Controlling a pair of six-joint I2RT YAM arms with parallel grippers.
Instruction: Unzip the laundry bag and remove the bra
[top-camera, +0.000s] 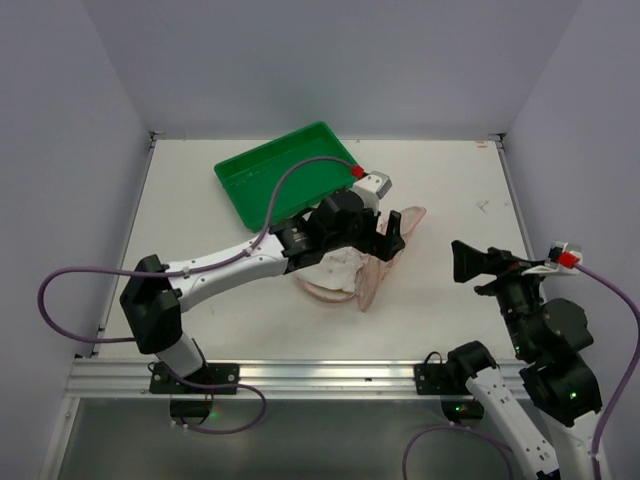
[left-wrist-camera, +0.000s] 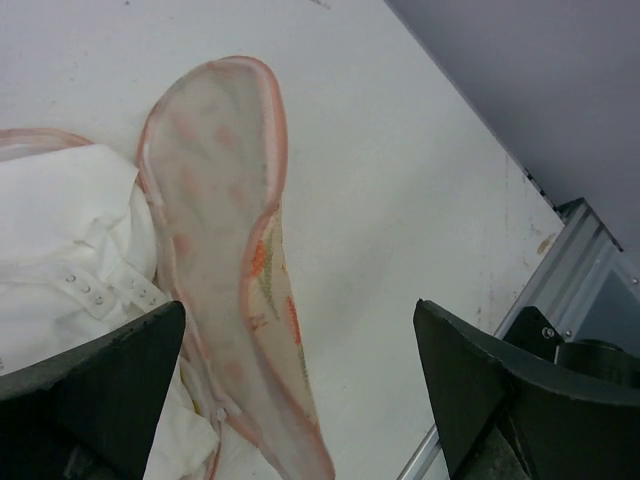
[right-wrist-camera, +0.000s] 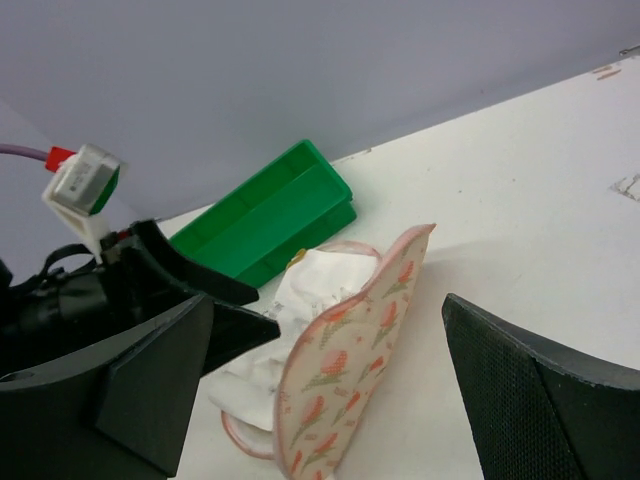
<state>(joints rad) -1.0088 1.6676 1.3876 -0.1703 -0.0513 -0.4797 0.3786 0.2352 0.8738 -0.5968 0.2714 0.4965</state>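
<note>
**Colours on my screens**

I see the laundry bag (right-wrist-camera: 345, 375) as cream with orange-pink floral sprigs on green stems, pink trim and pale pink lining. The fabric (left-wrist-camera: 60, 220) inside it is white. The tray (top-camera: 270, 175) is bright green, the table (top-camera: 450, 180) white, my cable (right-wrist-camera: 22, 150) purple.

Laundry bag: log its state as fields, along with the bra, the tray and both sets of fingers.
bag: unzipped, one half standing up, the other flat on the table
bra: inside the bag, only white fabric showing, not yet removed
left fingers: open, over the bag, holding nothing
right fingers: open, apart from the bag, to its right
tray: green, behind the bag
</note>
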